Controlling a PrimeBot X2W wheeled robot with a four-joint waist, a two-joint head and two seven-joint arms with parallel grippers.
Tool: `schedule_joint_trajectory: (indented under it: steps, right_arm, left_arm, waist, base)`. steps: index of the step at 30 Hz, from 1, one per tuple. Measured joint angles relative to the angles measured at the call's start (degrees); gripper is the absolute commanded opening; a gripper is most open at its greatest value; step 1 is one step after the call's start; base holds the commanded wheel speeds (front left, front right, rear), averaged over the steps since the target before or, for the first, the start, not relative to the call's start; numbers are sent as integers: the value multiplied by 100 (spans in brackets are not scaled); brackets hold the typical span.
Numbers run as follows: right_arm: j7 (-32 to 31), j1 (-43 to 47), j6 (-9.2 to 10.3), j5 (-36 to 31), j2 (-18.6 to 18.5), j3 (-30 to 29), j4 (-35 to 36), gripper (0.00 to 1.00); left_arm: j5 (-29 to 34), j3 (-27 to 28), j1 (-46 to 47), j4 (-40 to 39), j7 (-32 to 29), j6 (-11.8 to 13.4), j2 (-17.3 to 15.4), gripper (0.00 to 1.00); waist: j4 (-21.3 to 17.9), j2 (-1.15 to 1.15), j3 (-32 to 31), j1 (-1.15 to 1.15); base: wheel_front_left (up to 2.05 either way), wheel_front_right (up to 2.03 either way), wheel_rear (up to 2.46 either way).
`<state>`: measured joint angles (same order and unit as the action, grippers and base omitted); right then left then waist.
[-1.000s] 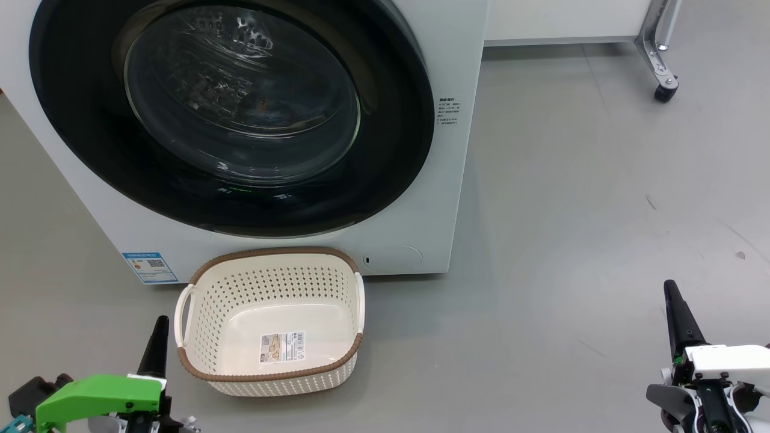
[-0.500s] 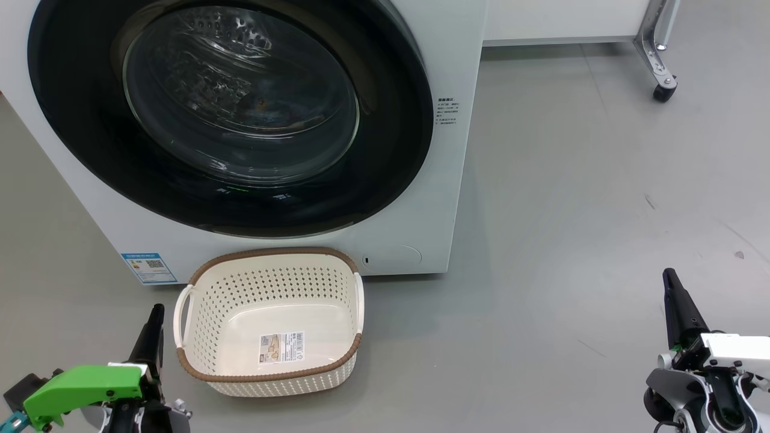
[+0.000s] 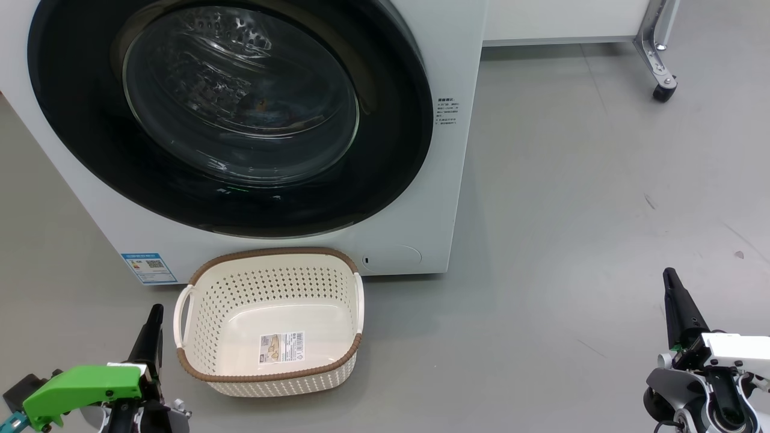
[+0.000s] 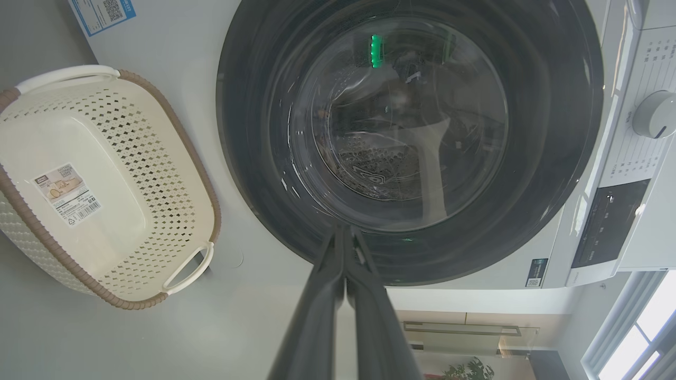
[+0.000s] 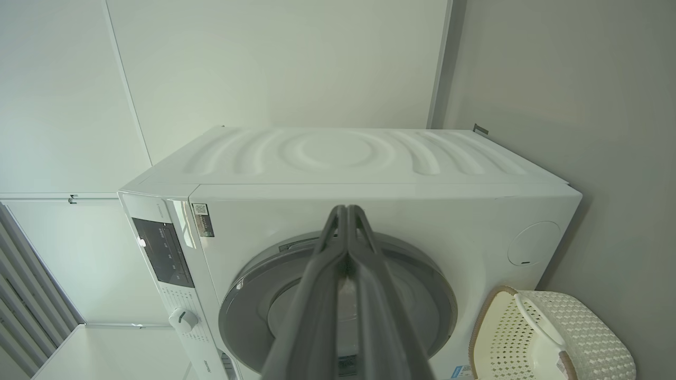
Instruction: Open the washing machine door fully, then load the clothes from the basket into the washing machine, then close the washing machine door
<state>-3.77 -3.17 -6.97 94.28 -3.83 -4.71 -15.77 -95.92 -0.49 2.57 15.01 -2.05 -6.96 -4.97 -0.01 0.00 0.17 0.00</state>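
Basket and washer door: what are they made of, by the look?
Basket: looks like moulded plastic, matte cream, with rows of holes; brown rim mimics weave. Door: glossy black ring, plastic or glass, shows reflections; clear bulging centre looks like glass.

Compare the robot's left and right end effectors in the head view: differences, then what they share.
The left end effector carries a green housing; the right end effector a white housing. The left stands beside the basket, the right far off over the grey floor. Both are shut, dark fingers pointing up the view, holding nothing.
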Motion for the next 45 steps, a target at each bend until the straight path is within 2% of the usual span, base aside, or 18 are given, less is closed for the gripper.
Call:
schedule_joint_trajectory:
  steps: [45]
  right_arm:
    - [-16, -12, -1, 0, 1, -21, -32, 0]
  left_arm:
    - [0, 21, 14, 81, -43, -7, 1, 0]
  waist:
    - [1, 0, -2, 0]
  base:
    - [0, 0, 0]
